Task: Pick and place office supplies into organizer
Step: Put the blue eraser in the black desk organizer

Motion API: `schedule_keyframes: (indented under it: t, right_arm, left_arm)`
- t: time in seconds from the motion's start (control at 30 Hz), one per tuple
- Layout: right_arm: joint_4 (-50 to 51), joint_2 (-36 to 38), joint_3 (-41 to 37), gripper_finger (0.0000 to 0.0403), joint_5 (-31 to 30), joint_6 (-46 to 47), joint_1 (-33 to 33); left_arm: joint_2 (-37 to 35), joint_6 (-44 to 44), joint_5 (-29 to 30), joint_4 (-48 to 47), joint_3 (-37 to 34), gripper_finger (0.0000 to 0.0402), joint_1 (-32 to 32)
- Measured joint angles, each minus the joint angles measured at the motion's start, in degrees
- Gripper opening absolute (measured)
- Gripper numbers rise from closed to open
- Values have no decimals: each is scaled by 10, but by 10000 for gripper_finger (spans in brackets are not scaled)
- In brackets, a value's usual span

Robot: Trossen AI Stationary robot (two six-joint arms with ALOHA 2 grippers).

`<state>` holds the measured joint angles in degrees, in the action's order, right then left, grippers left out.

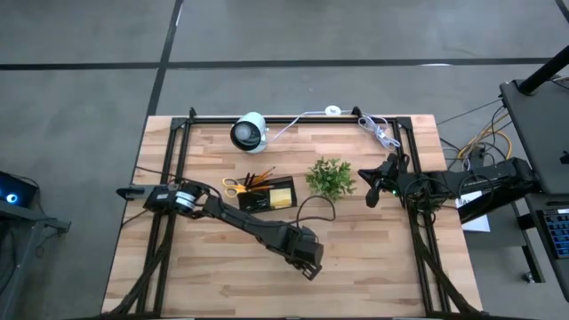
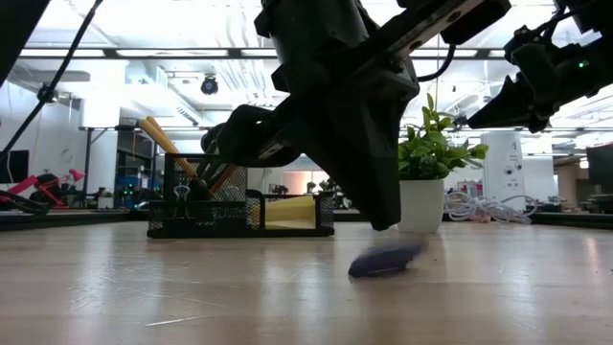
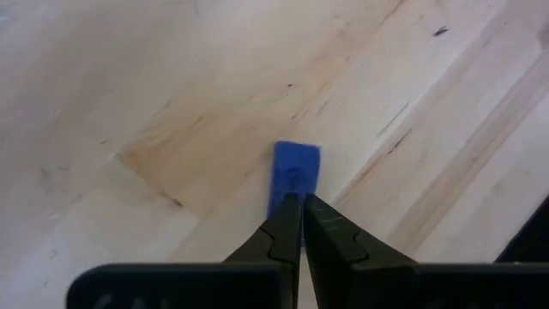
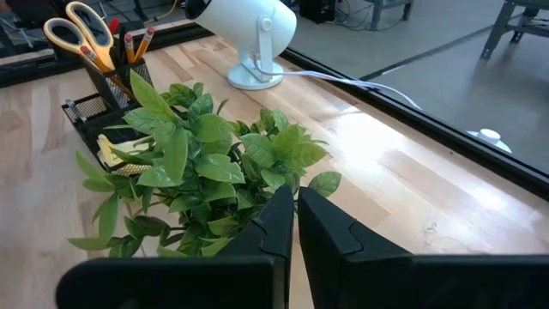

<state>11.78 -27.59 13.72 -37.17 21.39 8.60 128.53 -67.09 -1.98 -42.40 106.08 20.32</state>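
The tiny blue piece (image 3: pixel 296 170) lies flat on the bare wood, right of the table's middle and toward the near edge; it also shows in the low view (image 2: pixel 387 260). My left gripper (image 3: pixel 302 204) is shut, pointing down, its tips over the piece's near end. The low view shows it (image 2: pixel 381 218) a little above the piece. The black organizer (image 1: pixel 267 193) stands mid-table, with yellow-handled scissors (image 4: pixel 79 33), orange pencils (image 2: pixel 165 140) and the yellow sticky-note pad (image 1: pixel 281 195) in it. My right gripper (image 4: pixel 296 206) is shut, raised beside the plant. My left gripper comes at the blue piece from above with shut fingers (image 3: pixel 283 225). Their tips cover the piece's near end (image 3: pixel 294 190) in the wrist view, while the low view shows a small gap above it. I cannot tell whether they touch it.
A green leafy plant (image 1: pixel 331 177) in a white pot stands right of the organizer, close under my right gripper. A white round camera-like device (image 1: pixel 250 132) and a white coiled cable (image 1: pixel 380 133) sit at the far edge. Bare wood (image 1: pixel 222 276) stretches along the near side.
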Motion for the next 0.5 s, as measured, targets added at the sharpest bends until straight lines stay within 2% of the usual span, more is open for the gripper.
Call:
schedule_keyframes:
  t: [0.5]
  right_arm:
    - [0,0,0,13,1,-21,0]
  left_arm:
    - [0,0,-14,24,0,0,0]
